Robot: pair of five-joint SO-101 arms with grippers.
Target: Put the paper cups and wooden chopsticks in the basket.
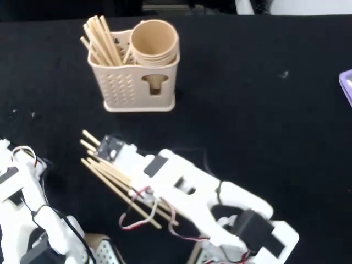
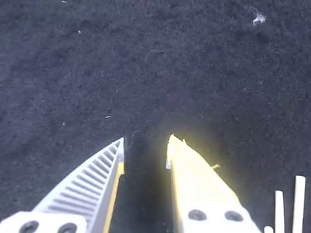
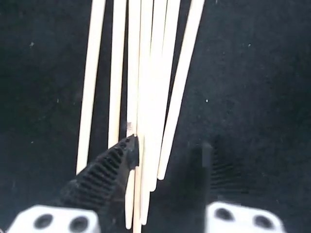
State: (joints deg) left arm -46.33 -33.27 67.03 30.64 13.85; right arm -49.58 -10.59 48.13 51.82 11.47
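Observation:
The beige slotted basket stands at the back of the black table. It holds stacked paper cups and a bunch of wooden chopsticks. Several more chopsticks lie loose on the table in front. My right gripper is open and low over their near ends, with some sticks lying between its black fingers. My left gripper hangs open over bare cloth with nothing in it; three chopstick ends show beside it. The left arm is at the front left.
A purple object juts in at the table's right edge. The right arm's white body lies across the loose sticks' lower part. Bare black cloth separates the basket from the loose sticks.

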